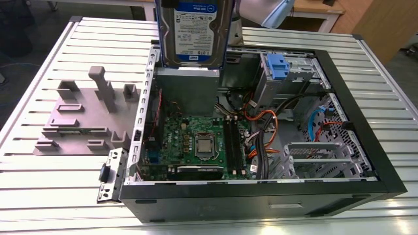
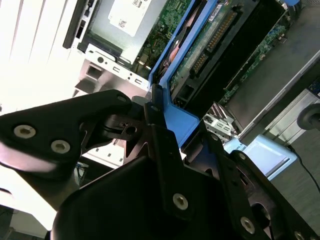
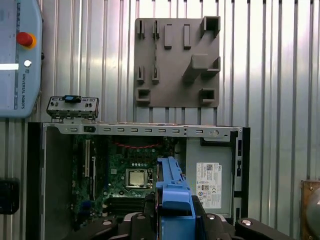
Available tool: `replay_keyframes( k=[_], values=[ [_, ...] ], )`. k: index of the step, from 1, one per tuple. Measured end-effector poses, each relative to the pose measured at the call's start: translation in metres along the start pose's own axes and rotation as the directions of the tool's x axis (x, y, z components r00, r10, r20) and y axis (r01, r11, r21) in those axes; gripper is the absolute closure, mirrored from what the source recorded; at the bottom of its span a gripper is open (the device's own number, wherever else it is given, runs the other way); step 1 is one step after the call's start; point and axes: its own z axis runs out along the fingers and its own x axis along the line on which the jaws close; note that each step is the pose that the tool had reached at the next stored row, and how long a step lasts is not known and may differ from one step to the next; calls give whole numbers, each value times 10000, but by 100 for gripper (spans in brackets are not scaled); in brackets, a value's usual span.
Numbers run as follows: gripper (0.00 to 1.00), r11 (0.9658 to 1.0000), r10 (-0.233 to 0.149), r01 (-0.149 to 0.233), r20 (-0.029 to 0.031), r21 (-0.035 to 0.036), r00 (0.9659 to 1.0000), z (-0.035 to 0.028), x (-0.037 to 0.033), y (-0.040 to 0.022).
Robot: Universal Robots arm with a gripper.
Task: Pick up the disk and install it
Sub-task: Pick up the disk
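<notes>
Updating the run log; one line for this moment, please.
claw: shut on disk | disk: upright above open computer case | install: not yet

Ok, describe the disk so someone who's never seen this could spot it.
Find the open black computer case on the ribbed metal table. Above its grey power supply, the disk hangs upright in the claw. It's the silver drive with a white-and-blue label in a blue frame, unlike the bare blue latch inside the case.

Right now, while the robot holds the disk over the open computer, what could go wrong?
The gripper grips the disk by its blue carrier's edge, so it might slip and fall onto the power supply or the motherboard. Orange cables lie loose in the computer case, and the disk could snag them.
</notes>
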Motion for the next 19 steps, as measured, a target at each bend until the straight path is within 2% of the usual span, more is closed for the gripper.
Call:
replay_keyframes(
  k=[6,12,17,19],
  values=[
    [64,10000,1,-1,-2,0,10000,3,59,-8],
    [64,10000,1,-1,-3,-5,10000,9,72,-136],
    [64,10000,1,-1,-2,-4,10000,25,223,-146],
    [64,10000,1,-1,-3,-6,10000,32,238,-183]
  ],
)
